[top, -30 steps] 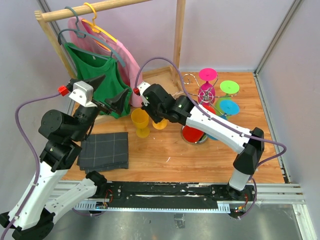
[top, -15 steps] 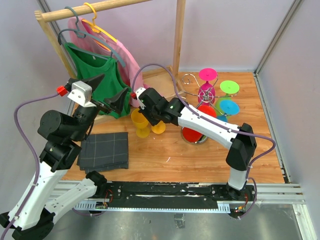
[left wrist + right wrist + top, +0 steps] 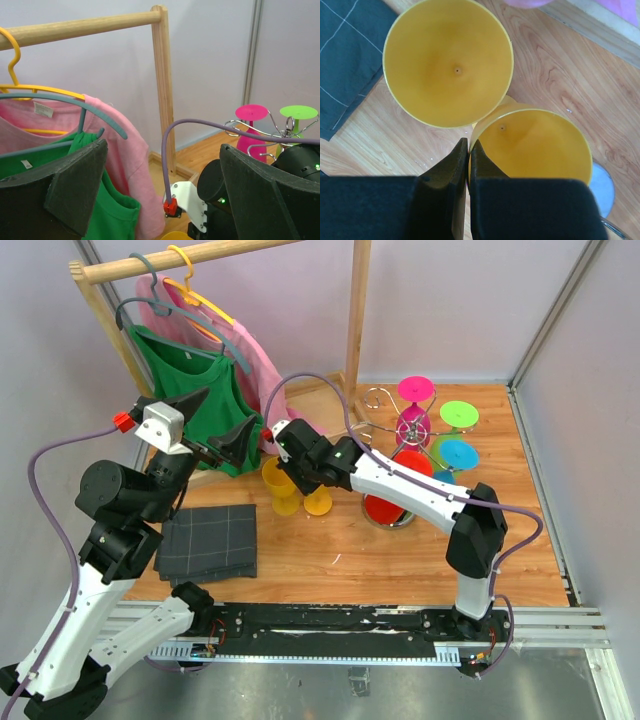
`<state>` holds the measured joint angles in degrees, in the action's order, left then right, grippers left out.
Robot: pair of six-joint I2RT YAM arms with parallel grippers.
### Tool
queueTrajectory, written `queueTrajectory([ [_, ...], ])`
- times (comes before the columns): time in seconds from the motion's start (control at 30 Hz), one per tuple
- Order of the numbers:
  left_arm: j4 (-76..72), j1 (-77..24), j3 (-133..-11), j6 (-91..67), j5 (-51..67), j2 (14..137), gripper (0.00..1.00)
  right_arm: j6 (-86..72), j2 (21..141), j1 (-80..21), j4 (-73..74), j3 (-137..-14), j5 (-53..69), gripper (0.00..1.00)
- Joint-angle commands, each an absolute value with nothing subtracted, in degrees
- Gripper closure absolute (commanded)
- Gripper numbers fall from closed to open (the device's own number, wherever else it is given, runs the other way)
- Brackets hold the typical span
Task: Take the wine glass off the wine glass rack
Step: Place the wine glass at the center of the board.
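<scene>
While the left jaws gape, the right jaws pinch the yellow wine glass (image 3: 535, 145) by its rim.

A wooden worktop (image 3: 400, 560) is seen carrying a folded dark grey checked cloth (image 3: 208, 540) at the left, an upright yellow wine glass (image 3: 280, 485) beside it, and the chrome wine glass rack (image 3: 392, 524) further right. A second yellow wine glass (image 3: 318, 502) appears to stand just beside the first.

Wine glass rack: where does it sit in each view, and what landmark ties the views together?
Top external: wine glass rack right of centre, upper half.
Left wrist: rack's chrome hooks at the right edge.
Right wrist: only the rack's mirrored base, bottom right corner.
Shared landmark: the pink shirt.
</scene>
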<state>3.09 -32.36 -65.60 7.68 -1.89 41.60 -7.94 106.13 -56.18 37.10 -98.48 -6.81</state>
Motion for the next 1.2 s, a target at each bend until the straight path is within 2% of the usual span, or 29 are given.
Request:
queueTrajectory([
  [0.0,1.4,-32.6,-66.7,8.3,-2.2,41.0,0.01,-9.3,107.0,-55.6,38.2,-98.7,-7.1,0.98],
  [0.1,1.5,-32.6,-66.8,8.4,-2.0,41.0,0.01,-9.2,106.7,-55.6,38.4,-98.7,-7.9,0.91],
  [0.4,1.7,-32.6,-66.7,8.3,-1.6,40.9,0.01,-9.0,106.0,-55.7,39.2,-99.4,-8.9,0.6],
  [0.63,1.9,-32.6,-66.3,8.5,-0.9,40.8,0.01,-8.8,103.0,-56.0,42.8,-105.4,-10.3,0.44],
  [0.9,1.0,-32.6,-65.7,9.2,1.0,41.3,0.01,-8.9,95.7,-56.6,46.1,-111.6,-13.0,0.33],
  [1.17,0.1,-32.6,-65.8,7.9,3.6,43.1,0.01,-7.6,86.4,-56.8,42.9,-112.6,-13.2,0.18],
])
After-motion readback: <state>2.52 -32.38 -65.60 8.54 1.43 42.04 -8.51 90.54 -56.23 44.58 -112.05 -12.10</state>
